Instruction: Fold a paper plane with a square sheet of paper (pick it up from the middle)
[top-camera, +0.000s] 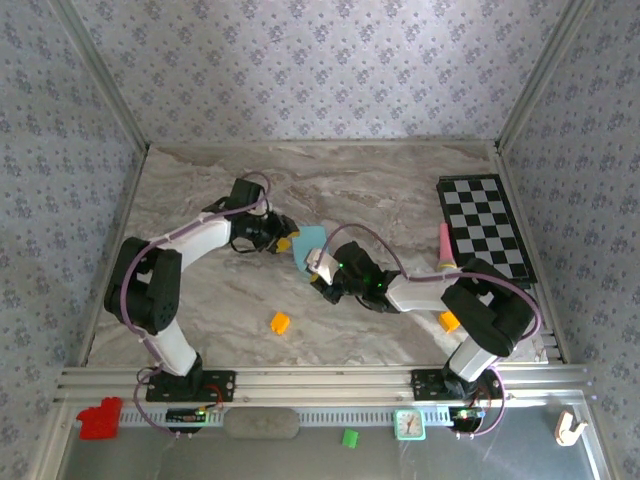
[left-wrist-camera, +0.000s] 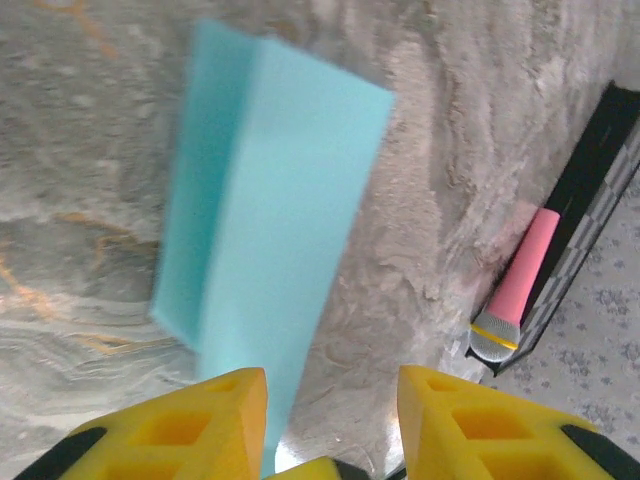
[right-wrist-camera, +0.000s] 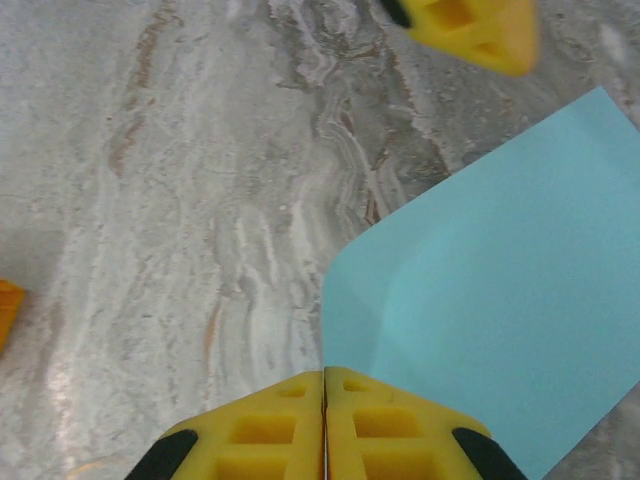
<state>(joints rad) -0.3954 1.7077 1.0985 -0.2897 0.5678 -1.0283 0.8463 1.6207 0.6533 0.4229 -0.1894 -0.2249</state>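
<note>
The square sheet of paper (top-camera: 311, 242) is teal-blue and lies folded in layers, lifted off the marble near the table's middle. In the left wrist view the sheet of paper (left-wrist-camera: 275, 200) looks long and blurred, and runs down past the inner side of the left fingertip. My left gripper (left-wrist-camera: 332, 400) is partly open, with the paper reaching into the gap between its yellow fingers. My right gripper (right-wrist-camera: 325, 375) is shut, and the straight edge of the paper (right-wrist-camera: 490, 290) runs into the seam between its fingers. One yellow finger (right-wrist-camera: 470, 28) of the left gripper (top-camera: 285, 243) shows beyond the sheet, and the right gripper (top-camera: 318, 268) sits just below it.
A black-and-white checkered board (top-camera: 484, 228) lies at the right, with a pink microphone (top-camera: 444, 247) along its left edge. Two orange cubes (top-camera: 280, 322) (top-camera: 449, 321) sit nearer the front. Patterned walls close in the table on three sides.
</note>
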